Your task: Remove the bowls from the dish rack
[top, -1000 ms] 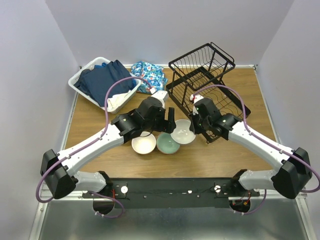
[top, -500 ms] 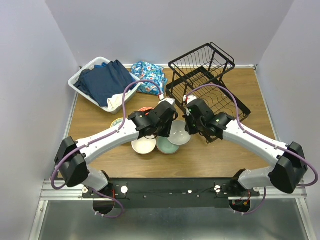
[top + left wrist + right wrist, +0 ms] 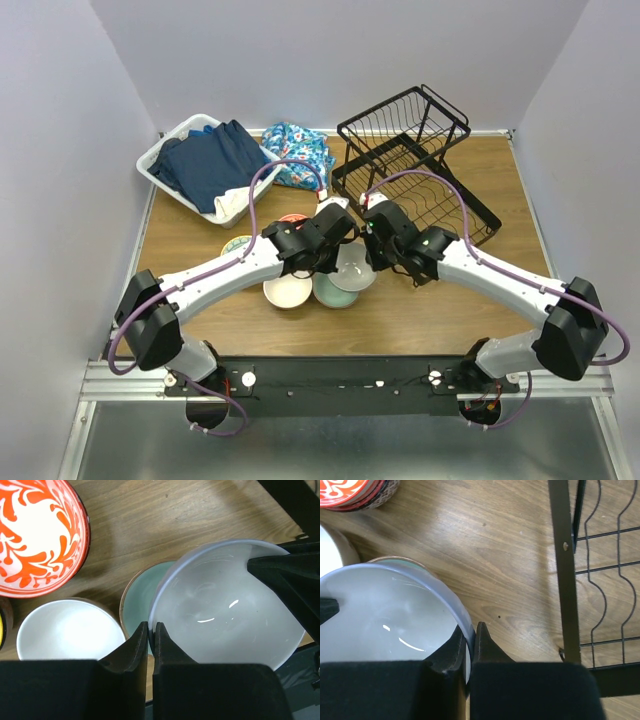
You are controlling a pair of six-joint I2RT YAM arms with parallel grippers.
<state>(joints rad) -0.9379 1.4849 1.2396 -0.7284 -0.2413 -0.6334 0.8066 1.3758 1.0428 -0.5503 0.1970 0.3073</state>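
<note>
Left pincer (image 3: 151,632): narrow, fingers pinching the rim of the pale bowl (image 3: 225,615) on its left side.
Right pincer (image 3: 471,635): narrow, fingers clamped on the same bowl's rim at the opposite side.
Pale bowl: glossy greyish white, held between the two pincers in the middle of the surface (image 3: 510,555), in front of the rack; overlapping the green bowl, whether touching it cannot be told.
Green bowl (image 3: 136,605): mint inside, tan rim, upright on the surface, partly hidden beneath the pale bowl.
White bowl (image 3: 67,630): upright, just beside the green bowl on its left.
Orange bowl (image 3: 35,535): white swirls on red-orange, farther back, near the white bowl.
Rack (image 3: 420,150): black wire, two tiers, at the back right of the surface.
Basket (image 3: 165,150): white plastic, back left, holding dark blue clothes.
Cloth (image 3: 297,150): blue floral, between basket and rack.
</note>
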